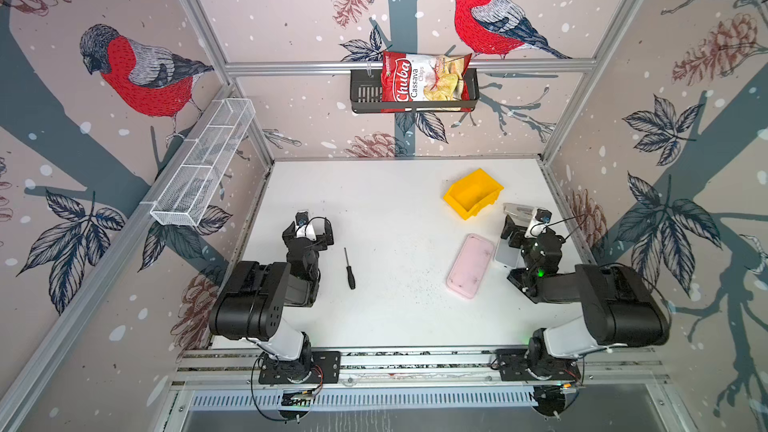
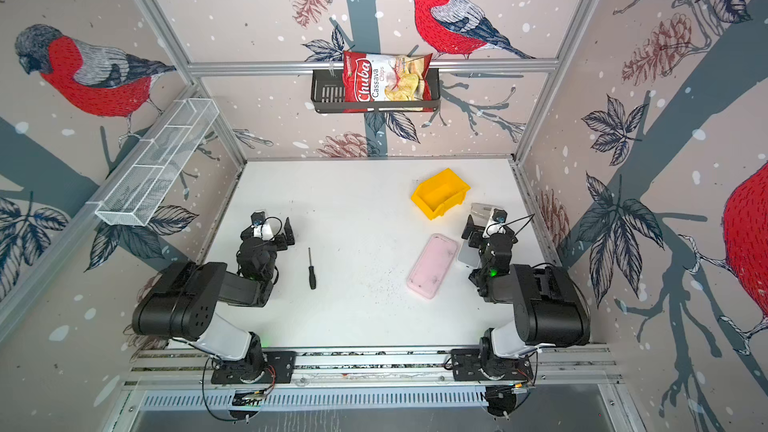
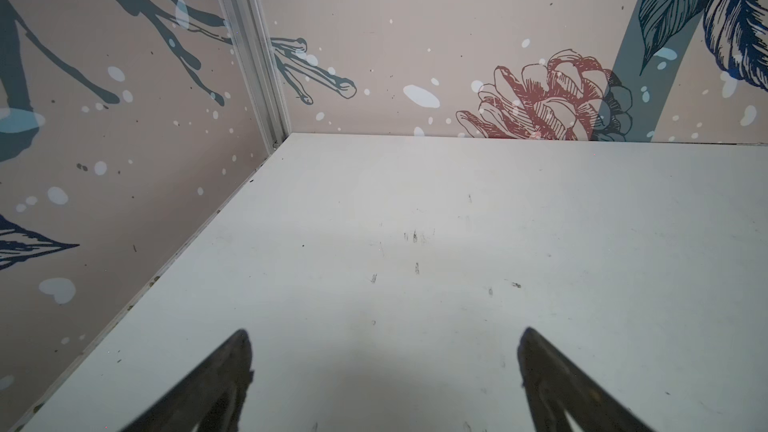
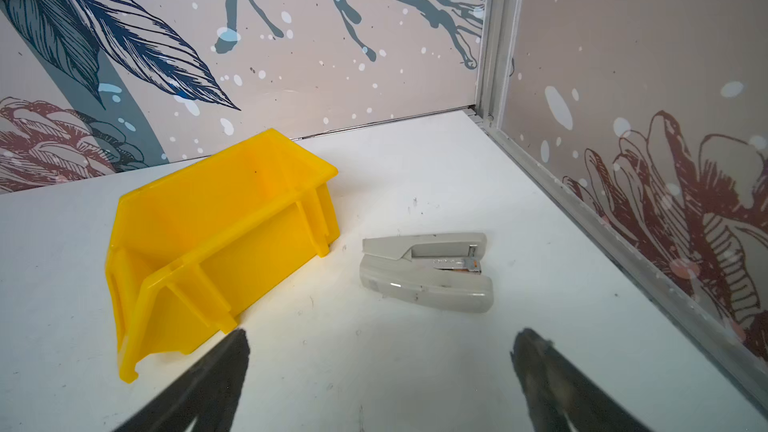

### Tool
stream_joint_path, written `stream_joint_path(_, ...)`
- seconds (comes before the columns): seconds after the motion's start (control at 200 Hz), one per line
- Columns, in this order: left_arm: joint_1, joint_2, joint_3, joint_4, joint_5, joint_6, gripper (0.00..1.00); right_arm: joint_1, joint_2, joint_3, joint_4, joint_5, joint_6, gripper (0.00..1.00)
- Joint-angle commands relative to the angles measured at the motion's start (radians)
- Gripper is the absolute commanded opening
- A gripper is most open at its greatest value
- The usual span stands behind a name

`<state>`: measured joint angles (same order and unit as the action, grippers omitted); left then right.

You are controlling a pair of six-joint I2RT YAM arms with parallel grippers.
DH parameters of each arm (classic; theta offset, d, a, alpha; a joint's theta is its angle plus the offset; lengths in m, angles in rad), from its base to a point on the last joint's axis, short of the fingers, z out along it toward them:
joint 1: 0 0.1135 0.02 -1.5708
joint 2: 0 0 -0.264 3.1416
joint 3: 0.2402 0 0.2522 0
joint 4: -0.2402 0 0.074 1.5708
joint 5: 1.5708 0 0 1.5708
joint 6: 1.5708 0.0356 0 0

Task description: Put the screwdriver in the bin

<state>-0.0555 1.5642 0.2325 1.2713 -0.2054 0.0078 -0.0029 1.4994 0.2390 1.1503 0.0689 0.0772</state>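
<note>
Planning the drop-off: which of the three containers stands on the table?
The yellow bin; the black basket and the white mesh tray are mounted higher up.

We look into a lab robot cell: two arms [image 1: 249, 301] bolted to an aluminium rail [image 1: 415, 361] at a white bench [image 1: 395, 201], boxed in by frame posts [image 1: 195, 14] and bird-print panels [image 1: 291, 14].

Lighting is bright, even and diffuse, from overhead. Shadows on the table [image 1: 395, 209] are faint and soft-edged. Both top views are slightly soft. In both wrist views, the near fingers [image 3: 224, 384] are out of focus.
</note>
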Motion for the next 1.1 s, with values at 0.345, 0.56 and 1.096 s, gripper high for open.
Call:
stream_joint_path(0.345, 0.003, -0.003, -0.002, 0.045, 0.009, -0.003, 0.98, 0.000, -0.002, -0.001, 0.036, -0.001, -0.007, 1.00)
stream_joint_path(0.56, 0.003, -0.003, -0.001, 0.045, 0.009, -0.003, 0.98, 0.000, -0.002, -0.001, 0.036, -0.001, -0.007, 1.00)
stream_joint_path(1.096, 0.002, -0.037, -0.001, 0.020, 0.020, 0.001, 0.98, -0.003, -0.015, -0.010, 0.043, -0.025, -0.017, 0.99)
